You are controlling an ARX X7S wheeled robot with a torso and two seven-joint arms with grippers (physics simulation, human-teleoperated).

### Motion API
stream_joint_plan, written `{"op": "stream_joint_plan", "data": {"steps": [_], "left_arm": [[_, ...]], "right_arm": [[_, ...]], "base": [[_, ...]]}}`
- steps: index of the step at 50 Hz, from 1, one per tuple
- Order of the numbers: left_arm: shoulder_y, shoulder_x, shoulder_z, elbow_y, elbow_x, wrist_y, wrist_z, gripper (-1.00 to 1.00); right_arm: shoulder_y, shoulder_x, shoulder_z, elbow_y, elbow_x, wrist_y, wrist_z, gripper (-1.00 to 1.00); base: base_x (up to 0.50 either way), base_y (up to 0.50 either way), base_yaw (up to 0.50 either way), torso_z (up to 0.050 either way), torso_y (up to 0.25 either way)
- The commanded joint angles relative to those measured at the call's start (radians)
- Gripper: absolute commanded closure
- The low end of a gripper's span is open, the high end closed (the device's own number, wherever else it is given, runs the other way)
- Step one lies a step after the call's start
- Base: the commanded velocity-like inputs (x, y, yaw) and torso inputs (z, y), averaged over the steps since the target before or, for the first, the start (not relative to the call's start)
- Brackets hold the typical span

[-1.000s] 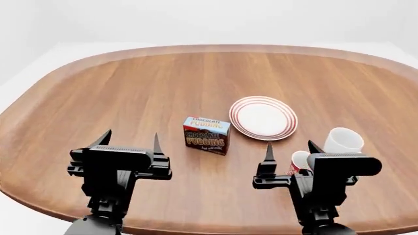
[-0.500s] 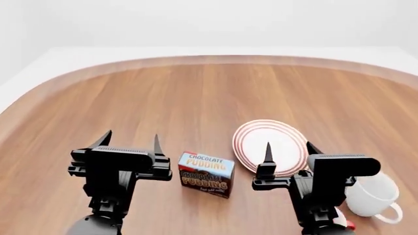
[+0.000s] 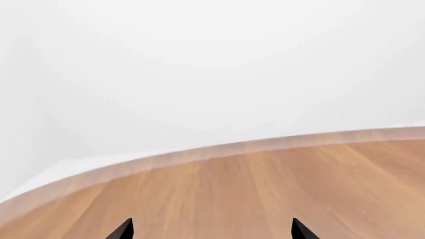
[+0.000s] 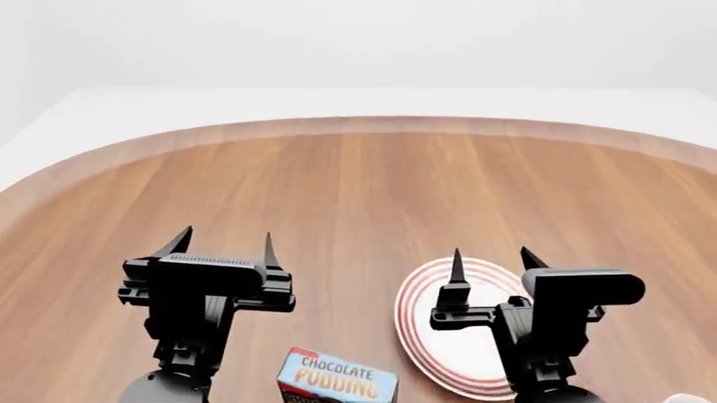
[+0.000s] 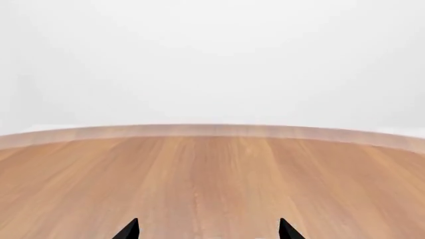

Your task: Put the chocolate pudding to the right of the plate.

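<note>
Wooden table [image 4: 358, 193] fills most of the head view, rounded far edge against a plain white background; the same brown grain and pale rim show in the left wrist view [image 3: 279, 179] and right wrist view [image 5: 212, 169].

Plate [image 4: 431, 336], white with red rings, lies flat on the table at lower right of the head view, partly covered by the right arm's body, with its near edge close to the picture's bottom.

Left gripper [image 4: 224, 242] hangs above bare wood at lower left, 2 black fingers pointing away from the robot and spread apart, released, nothing between them. In its own wrist view only the 2 tips [image 3: 211, 230] poke in at the picture's edge, wide apart over bare table.

Right gripper [image 4: 491, 256] sits over the plate's far part in the head view (height above it is unclear), fingers likewise parted and gripping nothing. Its 2 tips [image 5: 207, 230] show in the right wrist view, separated, only wood beyond them.

Chocolate pudding [image 4: 337, 376] stands on the table at the bottom edge of the head view, cut off by the frame, light blue top with lettering visible. It is left of the plate, just beside its rim, between the 2 arms and nearer the robot than both grippers, touched by neither.
</note>
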Motion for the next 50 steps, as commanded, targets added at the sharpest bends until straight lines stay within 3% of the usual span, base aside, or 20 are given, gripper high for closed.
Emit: {"op": "stream_joint_plan", "data": {"steps": [1,7,17,36,50], "left_arm": [[0.004,-0.006,0.002,-0.004,-0.004,0.006,-0.006,-1.0],[0.003,-0.009,0.003,0.001,-0.008,0.004,-0.01,-1.0],[0.004,-0.012,0.007,0.0,-0.011,0.006,-0.015,-1.0],[0.002,-0.022,0.011,0.001,-0.018,0.004,-0.025,-1.0],[0.0,-0.027,0.014,-0.005,-0.024,0.007,-0.031,-1.0]], "right_arm": [[0.0,0.005,-0.009,0.002,0.001,-0.004,0.004,-1.0],[0.007,-0.002,-0.002,0.012,0.005,0.003,0.019,-1.0],[0.008,0.019,-0.009,-0.008,0.002,0.028,0.027,-1.0],[-0.082,0.119,0.024,-0.281,0.137,0.354,0.023,-1.0],[-0.015,0.2,0.078,-0.413,0.281,0.635,-0.007,-1.0]], "base": [[0.5,0.0,0.0,0.0,0.01],[0.47,0.0,0.0,0.0,0.0],[0.0,0.0,0.0,0.0,0.001],[0.0,0.0,0.0,0.0,0.0],[0.0,0.0,0.0,0.0,0.0]]}}
